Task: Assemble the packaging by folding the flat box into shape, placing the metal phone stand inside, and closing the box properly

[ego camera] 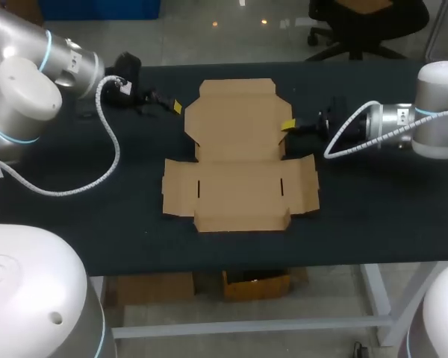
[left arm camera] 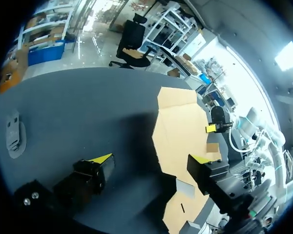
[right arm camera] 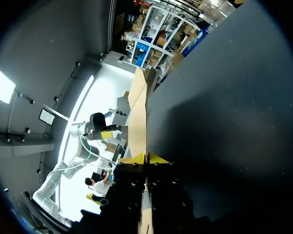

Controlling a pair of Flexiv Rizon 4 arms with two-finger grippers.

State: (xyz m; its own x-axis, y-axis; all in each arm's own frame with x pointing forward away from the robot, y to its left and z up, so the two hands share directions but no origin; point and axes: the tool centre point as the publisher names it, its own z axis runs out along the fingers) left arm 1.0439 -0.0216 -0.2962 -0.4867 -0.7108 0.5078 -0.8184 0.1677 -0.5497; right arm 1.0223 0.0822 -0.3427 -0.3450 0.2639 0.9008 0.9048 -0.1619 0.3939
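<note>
Surface: you have one dark, matte surface [ego camera: 373, 216] running the full width of the head view.
Finish: plain and uniformly dark, like a cloth or mat covering.
Edges: near and far edges run straight and roughly parallel.
Frame: a pale metal leg [ego camera: 378, 298] and crossbar [ego camera: 269, 326] show below the near edge.
Shadows: in your left wrist view, a darker shadow patch lies on the surface.
</note>
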